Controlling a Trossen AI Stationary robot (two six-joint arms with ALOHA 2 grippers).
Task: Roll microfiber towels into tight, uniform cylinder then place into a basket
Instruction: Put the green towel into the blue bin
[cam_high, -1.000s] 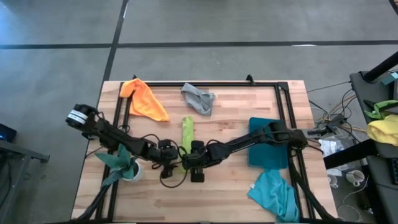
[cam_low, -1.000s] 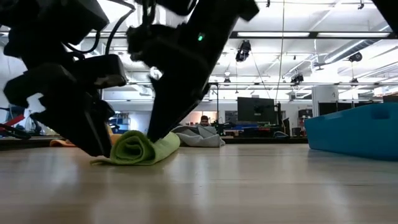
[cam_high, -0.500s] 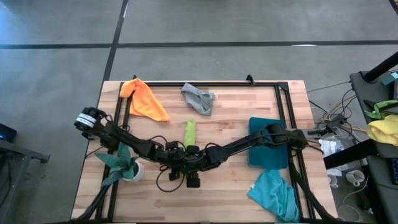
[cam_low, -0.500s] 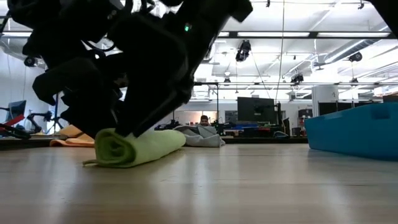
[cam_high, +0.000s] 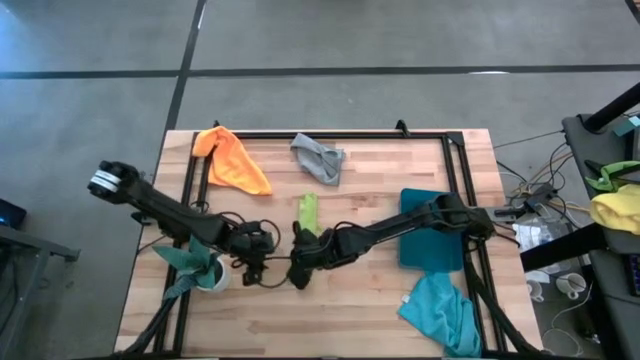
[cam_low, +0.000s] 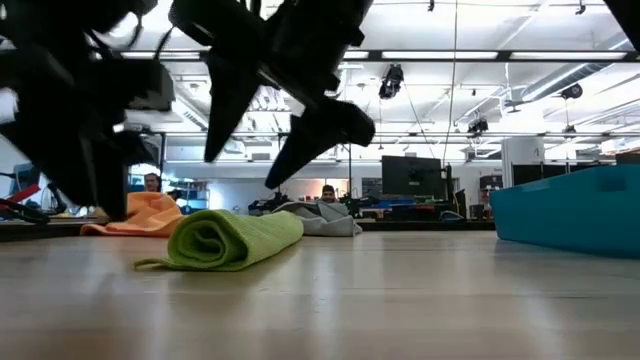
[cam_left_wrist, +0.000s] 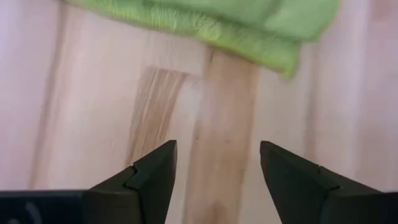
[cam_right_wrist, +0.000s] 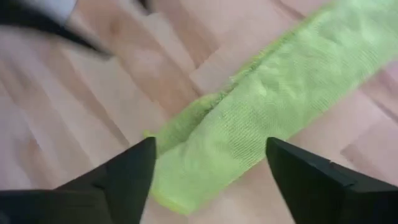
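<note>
The lime green towel (cam_high: 306, 212) lies near the table's middle as a narrow strip. It is rolled into a cylinder (cam_low: 222, 240) that rests on the wood. My right gripper (cam_right_wrist: 208, 168) hangs open above that rolled end, clear of it. My left gripper (cam_left_wrist: 217, 168) is open too, over bare wood just to the left of the roll, with the towel's edge (cam_left_wrist: 249, 34) beyond its fingertips. The orange towel (cam_high: 232, 160) and the grey towel (cam_high: 318, 158) lie at the far side. The turquoise towel (cam_high: 440, 312) lies at the near right. The teal basket (cam_high: 432, 232) stands at the right.
A leafy plant in a white pot (cam_high: 196, 264) stands at the near left, beside my left arm. A black frame rail (cam_high: 330, 134) runs along the table's far edge and down both sides. Bare wood lies between the green roll and the basket.
The green towel's roll has shifted slightly toward the near edge. Both grippers have then risen off the roll and hang clear of it. The left has drawn back toward the table's left, and the right has rolled its wrist.
</note>
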